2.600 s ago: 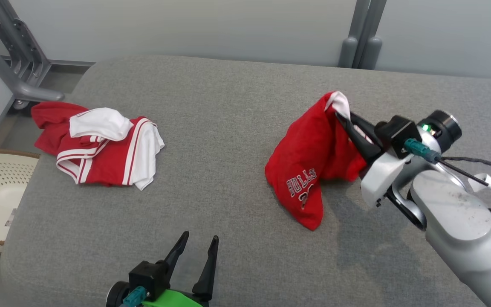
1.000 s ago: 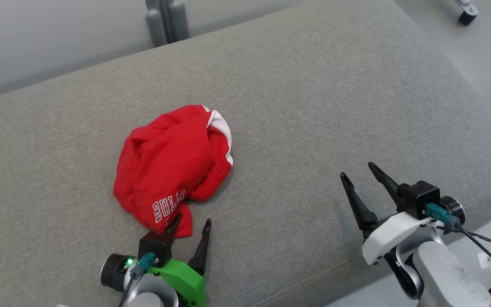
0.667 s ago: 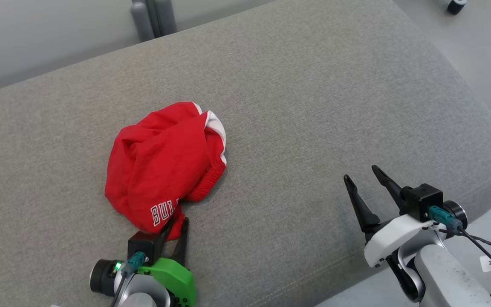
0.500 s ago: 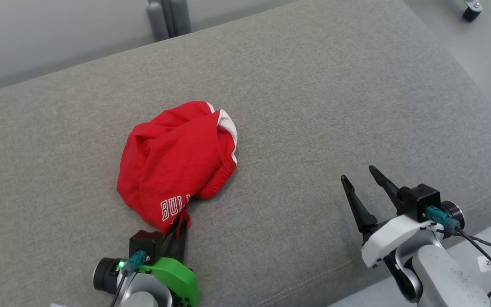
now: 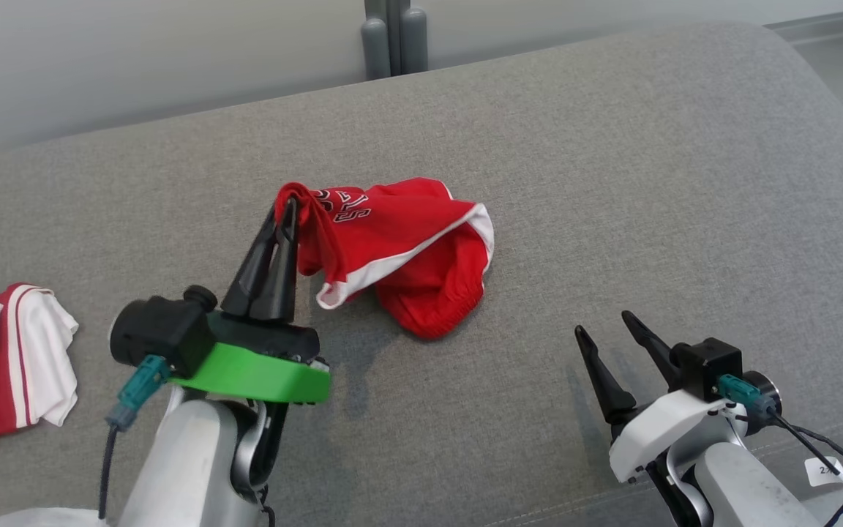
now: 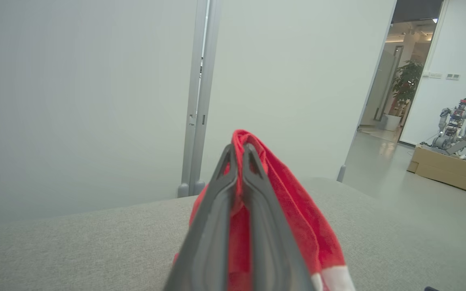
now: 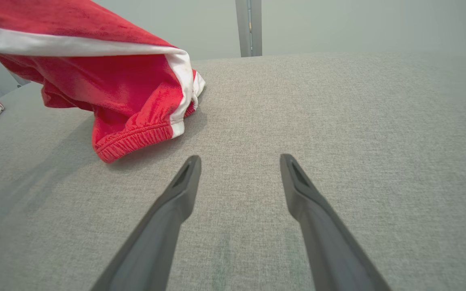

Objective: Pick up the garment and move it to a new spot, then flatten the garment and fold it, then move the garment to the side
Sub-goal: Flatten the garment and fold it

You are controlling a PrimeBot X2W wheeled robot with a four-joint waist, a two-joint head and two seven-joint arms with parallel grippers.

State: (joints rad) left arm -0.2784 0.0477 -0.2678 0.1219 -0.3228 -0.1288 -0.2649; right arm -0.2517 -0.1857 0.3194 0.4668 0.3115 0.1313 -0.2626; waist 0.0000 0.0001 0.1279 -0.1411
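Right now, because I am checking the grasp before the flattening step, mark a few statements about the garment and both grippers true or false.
1. The left gripper is shut on an edge of the red shorts with white trim. True.
2. The right gripper is open over the grey fabric surface. True.
3. The shorts lie wholly flat. False: the gripped end is lifted, and the rest lies on the surface.
4. The right gripper touches the shorts. False: it is apart from them and holds nothing.
5. A second red-and-white garment lies to the robot's left. True.
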